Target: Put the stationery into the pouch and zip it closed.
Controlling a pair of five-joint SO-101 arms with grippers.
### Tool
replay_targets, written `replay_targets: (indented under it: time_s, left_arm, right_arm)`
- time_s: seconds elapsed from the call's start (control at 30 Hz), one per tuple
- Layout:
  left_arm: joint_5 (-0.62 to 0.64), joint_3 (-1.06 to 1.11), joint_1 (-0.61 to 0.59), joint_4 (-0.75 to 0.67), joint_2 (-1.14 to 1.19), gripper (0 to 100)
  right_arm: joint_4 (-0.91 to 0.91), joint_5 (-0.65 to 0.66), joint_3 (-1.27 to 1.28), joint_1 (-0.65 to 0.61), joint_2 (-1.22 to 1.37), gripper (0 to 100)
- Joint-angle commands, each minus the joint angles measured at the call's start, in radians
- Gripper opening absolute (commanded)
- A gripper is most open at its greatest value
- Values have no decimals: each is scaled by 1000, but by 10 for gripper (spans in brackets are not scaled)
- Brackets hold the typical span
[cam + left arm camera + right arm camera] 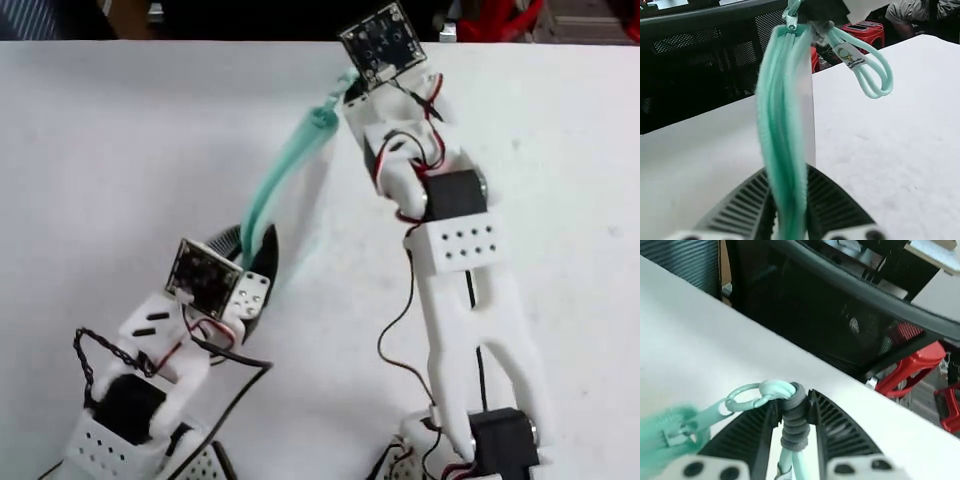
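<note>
White table [120, 140] is seen under both arms. Behind it, a black mesh chair [840, 320] and a red stool [910, 360] are seen, well apart from the work. Much of what lies ahead of the left wrist cam is blocked by the green pouch [782, 125], which is stretched btwn the 2 grippers. One end is pinched by the left gripper [786, 172], its jaws narrow and pressed on both sides of the pouch. At the other end, the green cord [872, 75] is squeezed by the right gripper [792, 400], jaws nearly closed, w/ a dark ribbed bit [792, 422] caught btwn them. Cord and zip pull [677, 437] are joined by a ring [742, 396].
</note>
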Motion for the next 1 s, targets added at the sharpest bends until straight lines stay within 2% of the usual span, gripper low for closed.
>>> replay_targets:
  time_s: [0.0, 0.07, 0.17, 0.2, 0.3, 0.43, 0.57, 0.67, 0.83, 0.97]
  left_arm:
    - [-6, -5, 2, 23, -13, 23]
    - [-5, -5, 4, 25, -13, 23]
    - [-5, 9, 4, 18, -13, 23]
    - [-5, 15, 5, 17, -13, 23]
    - [-5, 21, 10, 17, -13, 23]
    - [-3, 21, 8, 23, -13, 23]
    - [-6, 23, 5, 25, -13, 23]
    - [-9, 23, 5, 25, -13, 23]
    - [-9, 23, 5, 25, -13, 23]
    - [-11, 43, 5, 17, -13, 23]
  right_arm:
    - [223, -6, -147, -18, -101, 83]
    - [374, -74, -192, -71, -162, 193]
    - [542, -333, -259, -127, -223, 375]
    - [584, -414, -282, -143, -229, 406]
    - [697, -588, -377, -211, -216, 391]
    - [819, -760, -499, -392, -139, 371]
    - [874, -815, -634, -527, -42, 372]
    - [880, -829, -683, -539, 51, 370]
    - [874, -962, -775, -466, 150, 369]
    - [875, -1016, -810, -467, 231, 369]
